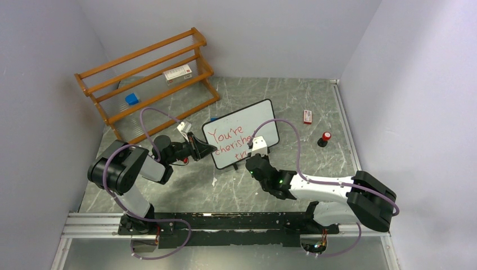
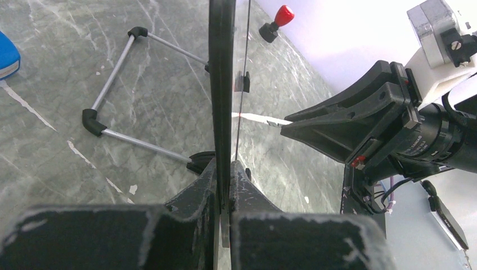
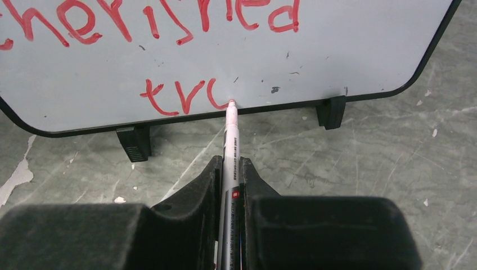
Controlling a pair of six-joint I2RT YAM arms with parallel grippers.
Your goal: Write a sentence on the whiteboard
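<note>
The whiteboard (image 1: 256, 121) stands tilted on small black feet mid-table. Red lettering (image 1: 228, 139) on it reads "You're", "cherished", and a started third line "tr" plus part of a letter (image 3: 185, 95). My left gripper (image 1: 209, 149) is shut on the board's left edge; the left wrist view shows the black frame (image 2: 222, 84) edge-on between the fingers. My right gripper (image 3: 229, 163) is shut on a white marker (image 3: 230, 146), its red tip touching the board at the end of the third line (image 3: 230, 103). The right gripper also shows in the top view (image 1: 254, 156).
A wooden rack (image 1: 149, 79) with a small box and a blue block stands back left. A small red-white box (image 1: 307, 116) and a red knob on a black base (image 1: 324, 138) lie right of the board. The board's wire stand (image 2: 121, 84) shows behind it.
</note>
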